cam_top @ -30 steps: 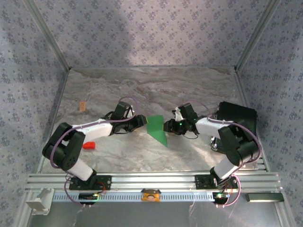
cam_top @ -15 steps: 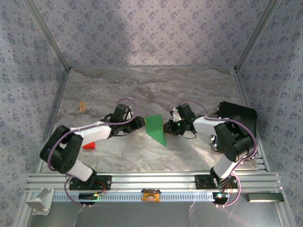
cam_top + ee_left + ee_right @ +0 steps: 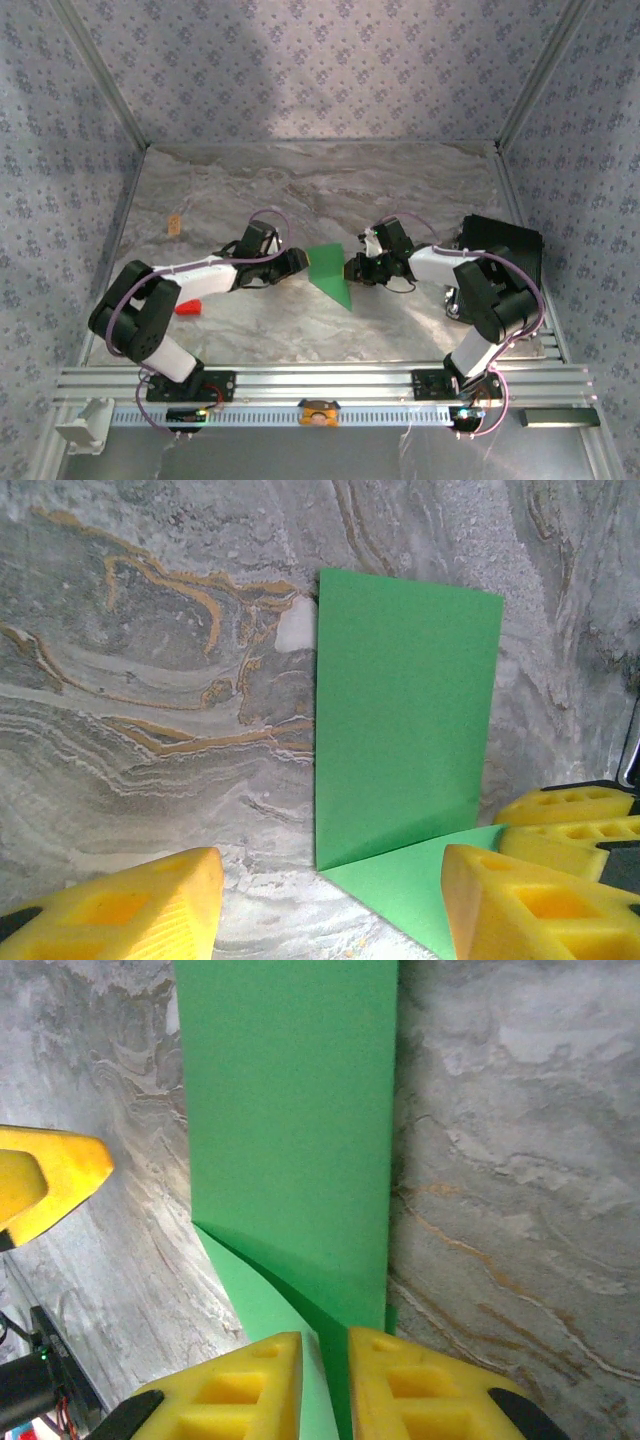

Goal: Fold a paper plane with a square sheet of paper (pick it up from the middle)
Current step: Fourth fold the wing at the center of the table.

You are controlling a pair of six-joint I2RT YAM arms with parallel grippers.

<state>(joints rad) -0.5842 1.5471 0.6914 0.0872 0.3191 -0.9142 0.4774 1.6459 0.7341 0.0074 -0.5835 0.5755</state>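
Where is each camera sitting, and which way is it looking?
Top camera: high up behind the arms, looking down at the table. Both arms show, with the green paper between the left gripper and the right gripper.
Left wrist camera: on the left arm, looking past its open yellow fingers at the paper.
Right wrist camera: on the right arm, looking past its own fingers, which are closing on the paper's edge.
Shared: both wrist views show the creased paper and the other gripper's yellow fingers.
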